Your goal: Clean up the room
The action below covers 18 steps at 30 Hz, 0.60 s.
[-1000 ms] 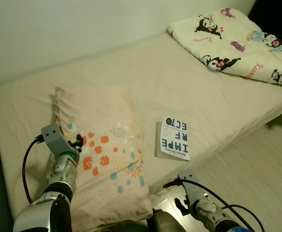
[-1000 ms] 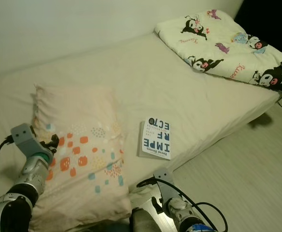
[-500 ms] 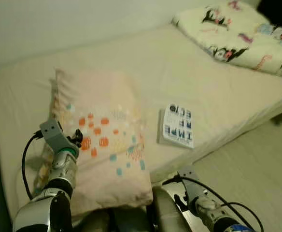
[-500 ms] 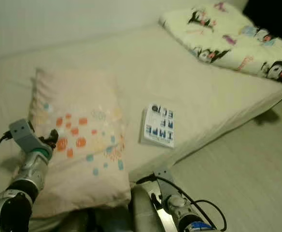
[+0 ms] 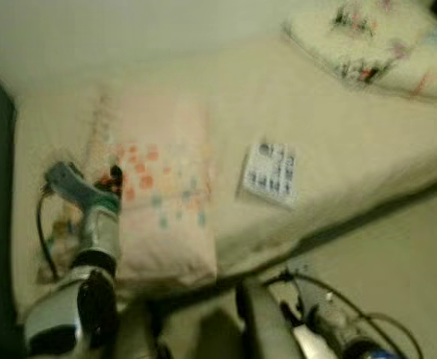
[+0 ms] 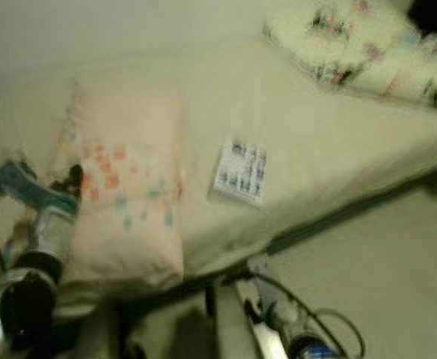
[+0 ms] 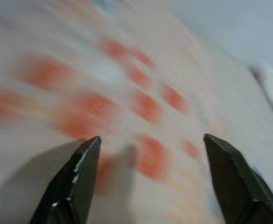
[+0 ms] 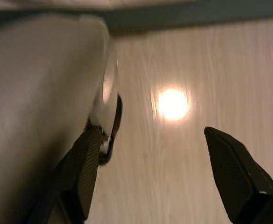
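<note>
Left eye view, blurred, looks down on a bed (image 5: 338, 112) with a pale sheet. A pillow (image 5: 162, 202) with orange and blue patches lies at about 9 o'clock, a book (image 5: 271, 173) on the sheet at 3 o'clock from it, apart. A folded blanket (image 5: 383, 52) with cartoon prints sits at 1 o'clock. The left gripper (image 7: 150, 154) hovers just over the pillow's near-left part, fingers spread wide, holding nothing. The right gripper (image 8: 150, 154) hangs low over the wooden floor (image 8: 174, 154), fingers likewise parted and empty.
</note>
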{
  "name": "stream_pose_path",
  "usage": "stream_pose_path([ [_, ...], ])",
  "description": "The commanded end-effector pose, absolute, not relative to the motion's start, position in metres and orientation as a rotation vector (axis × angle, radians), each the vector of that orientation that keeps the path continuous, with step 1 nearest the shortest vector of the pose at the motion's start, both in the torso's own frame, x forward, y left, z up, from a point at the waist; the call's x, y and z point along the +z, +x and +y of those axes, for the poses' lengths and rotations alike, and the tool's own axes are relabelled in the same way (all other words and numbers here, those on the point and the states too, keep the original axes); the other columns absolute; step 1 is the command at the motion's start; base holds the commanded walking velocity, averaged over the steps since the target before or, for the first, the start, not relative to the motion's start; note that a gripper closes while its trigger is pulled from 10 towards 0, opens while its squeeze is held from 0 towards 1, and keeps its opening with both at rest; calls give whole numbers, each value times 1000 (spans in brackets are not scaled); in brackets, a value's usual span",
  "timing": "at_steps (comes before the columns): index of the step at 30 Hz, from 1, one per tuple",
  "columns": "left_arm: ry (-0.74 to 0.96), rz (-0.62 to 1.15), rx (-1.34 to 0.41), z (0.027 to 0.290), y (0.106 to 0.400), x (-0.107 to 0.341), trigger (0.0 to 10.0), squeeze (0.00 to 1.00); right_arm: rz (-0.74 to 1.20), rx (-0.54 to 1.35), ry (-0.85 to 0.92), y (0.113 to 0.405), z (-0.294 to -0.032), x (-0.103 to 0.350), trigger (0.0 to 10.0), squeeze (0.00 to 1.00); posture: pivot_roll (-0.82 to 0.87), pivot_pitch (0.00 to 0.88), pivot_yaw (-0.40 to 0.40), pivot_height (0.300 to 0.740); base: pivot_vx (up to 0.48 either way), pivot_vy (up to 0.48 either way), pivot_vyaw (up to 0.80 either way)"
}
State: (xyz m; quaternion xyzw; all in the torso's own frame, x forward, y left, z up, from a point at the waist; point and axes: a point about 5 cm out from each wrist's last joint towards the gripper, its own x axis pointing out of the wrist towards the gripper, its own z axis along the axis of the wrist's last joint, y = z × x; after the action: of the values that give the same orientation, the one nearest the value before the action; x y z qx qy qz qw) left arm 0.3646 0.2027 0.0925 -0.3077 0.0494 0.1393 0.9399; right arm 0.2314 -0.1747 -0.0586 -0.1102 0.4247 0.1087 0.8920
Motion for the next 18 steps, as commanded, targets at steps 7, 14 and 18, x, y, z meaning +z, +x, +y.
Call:
stream_pose_path([
  [7, -409, -20, 62, 181, 381, 127, 10000, 0, 925, 256, -207, 218, -168, -67, 10000, 0, -88, 133, 40, 610, 0, 0, 0],
  [14, -441, -10, 105, 185, 382, 128, 10000, 1000, 922, 266, -207, 219, -164, -67, 10000, 0, -90, 126, 44, 610, 0, 0, 0],
  [18, -499, -24, 176, 196, 382, 131, 10000, 1000, 920, 270, -208, 219, -163, -67, 10000, 0, -96, 125, 45, 610, 0, 0, 0],
])
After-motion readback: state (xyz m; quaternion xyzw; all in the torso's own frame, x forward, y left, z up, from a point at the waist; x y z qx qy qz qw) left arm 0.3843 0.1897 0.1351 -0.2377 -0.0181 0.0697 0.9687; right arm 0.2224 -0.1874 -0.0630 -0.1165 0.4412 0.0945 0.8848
